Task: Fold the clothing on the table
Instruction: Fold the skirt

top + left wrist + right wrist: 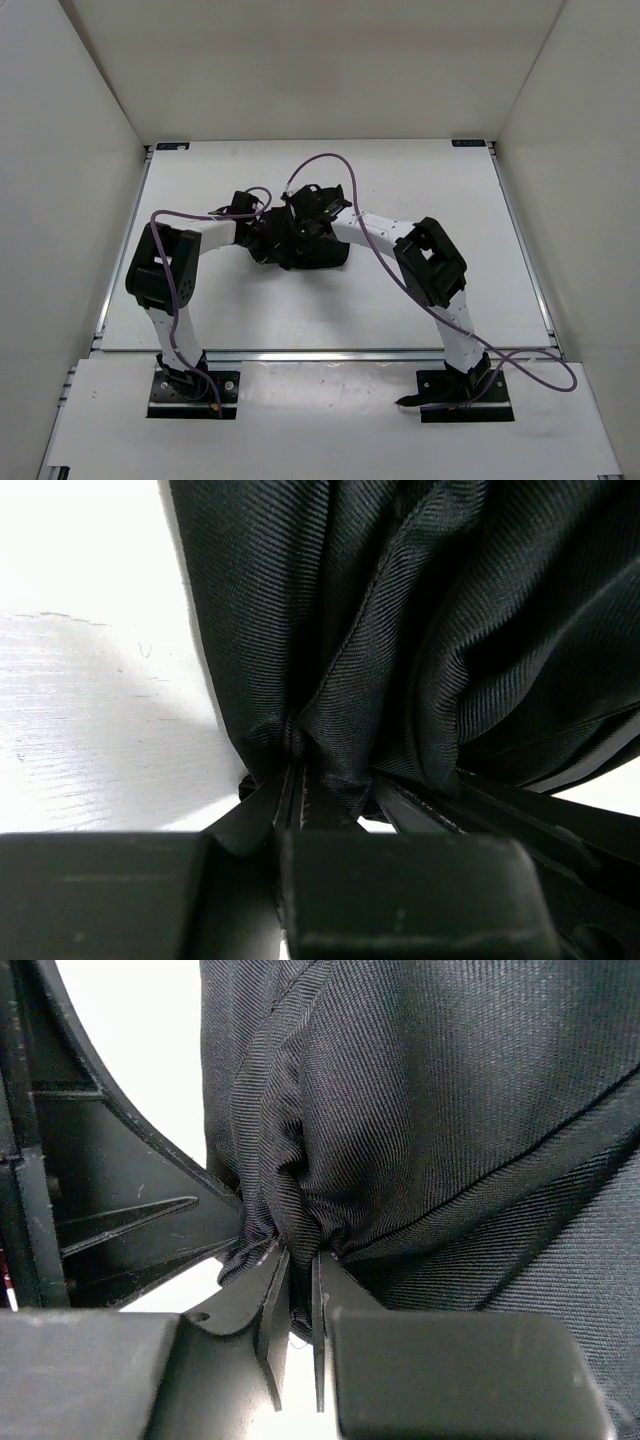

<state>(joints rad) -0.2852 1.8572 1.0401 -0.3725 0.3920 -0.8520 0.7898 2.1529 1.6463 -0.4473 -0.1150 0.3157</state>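
The black clothing (318, 254) lies bunched in a small heap at the middle of the white table (420, 180). Both arms reach in over it, and their grippers meet there. My left gripper (262, 236) is on the heap's left side. In its wrist view its jaws (295, 772) stand nearly together, with a gathered fold of the ribbed black fabric (400, 630) pinched at their tips. My right gripper (306, 226) is just to the right of it. Its narrow jaws (298, 1257) are shut on another gathered fold of the fabric (430, 1110). Most of the garment's outline is hidden under the two grippers.
White walls (60, 150) enclose the table on the left, right and back. Aluminium rails (300, 351) edge the table. Purple cables (330, 158) loop above the grippers. In the right wrist view, the other gripper's black frame (100, 1210) stands close on the left.
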